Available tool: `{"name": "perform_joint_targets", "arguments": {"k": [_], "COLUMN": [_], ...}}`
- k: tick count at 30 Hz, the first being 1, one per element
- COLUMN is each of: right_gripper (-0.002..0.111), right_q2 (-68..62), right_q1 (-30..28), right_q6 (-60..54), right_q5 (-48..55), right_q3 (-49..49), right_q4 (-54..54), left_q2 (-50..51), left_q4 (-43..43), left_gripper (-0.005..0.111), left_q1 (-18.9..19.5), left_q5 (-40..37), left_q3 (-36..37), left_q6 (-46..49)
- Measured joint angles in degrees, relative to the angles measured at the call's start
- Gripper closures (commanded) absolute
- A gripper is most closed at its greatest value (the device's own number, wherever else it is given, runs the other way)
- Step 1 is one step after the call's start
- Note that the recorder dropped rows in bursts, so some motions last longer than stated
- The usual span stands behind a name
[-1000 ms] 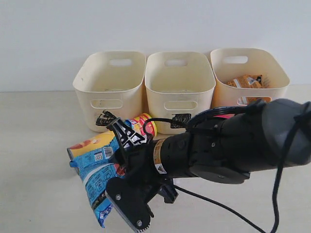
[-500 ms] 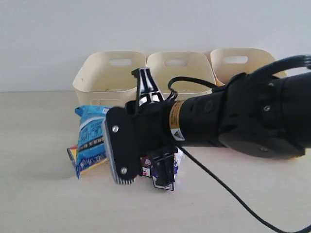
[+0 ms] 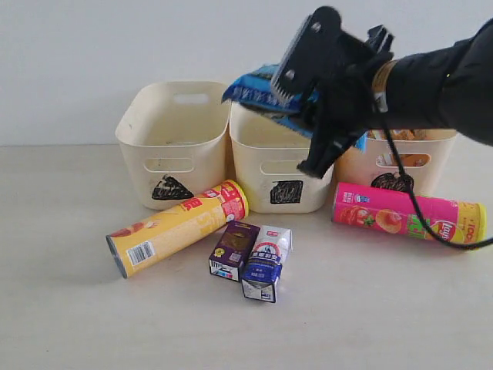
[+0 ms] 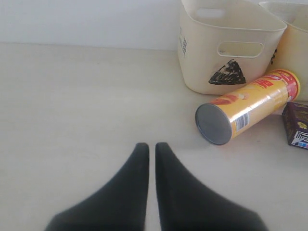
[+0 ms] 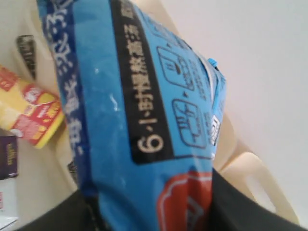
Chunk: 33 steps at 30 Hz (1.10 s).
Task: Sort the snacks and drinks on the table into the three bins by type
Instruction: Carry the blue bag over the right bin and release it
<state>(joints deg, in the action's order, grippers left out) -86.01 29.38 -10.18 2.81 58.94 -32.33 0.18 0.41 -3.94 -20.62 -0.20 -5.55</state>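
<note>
Blue packet [image 3: 258, 89]: off the desk [image 3: 69, 308] and high over the square bin [image 3: 281, 139], leaning toward the circle bin [image 3: 431, 150].
Right tool [image 3: 312, 104]: clamped on the blue packet.
Change: a second ago the packet lay low beside the yellow tube [image 3: 177, 227]; now it is above the rims, so the pick looks done and only the drop remains.
Left on desk: yellow tube, pink tube [image 3: 404, 220], purple carton [image 3: 233, 250], white and blue carton [image 3: 266, 262].
Triangle bin [image 3: 173, 116]: looks empty.
Right wrist view: the packet's print fills the frame, with dark fingers [image 5: 236, 207] at its end.
Left wrist view: only here is the left tool [image 4: 151, 149] seen, narrow and holding nothing, over bare desk.
</note>
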Motion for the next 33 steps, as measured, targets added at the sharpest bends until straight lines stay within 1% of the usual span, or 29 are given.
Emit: {"name": "perform_joint_targets", "arguments": {"k": [7,13,20,30,32,33], "right_gripper": [0.108,0.108,0.108,0.108,0.106,0.101], "right_q2": [-1.53,-6.82,-16.48,-30.41,-32.83,-33.93], "right_q1": [-9.59,-15.03,-18.98,-22.59,-22.74,-22.74], "right_q6": [5.54,6.55,7.00,7.24,7.24,7.24], "right_q5": [0.71,4.52,10.19,15.32,16.44,16.76], "right_q3": [6.05,13.89,25.21,41.85,44.89,46.25], "right_q4": [4.76,11.25,18.15,27.57,28.91,29.26], "left_q2": [0.00,0.00,0.00,0.00,0.00,0.00], "left_q4": [0.00,0.00,0.00,0.00,0.00,0.00], "left_gripper": [0.103,0.103,0.103,0.103,0.103,0.103], "left_q1": [0.00,0.00,0.00,0.00,0.00,0.00], "left_q5": [0.00,0.00,0.00,0.00,0.00,0.00], "left_q3": [0.00,0.00,0.00,0.00,0.00,0.00], "left_q6": [0.00,0.00,0.00,0.00,0.00,0.00]}}
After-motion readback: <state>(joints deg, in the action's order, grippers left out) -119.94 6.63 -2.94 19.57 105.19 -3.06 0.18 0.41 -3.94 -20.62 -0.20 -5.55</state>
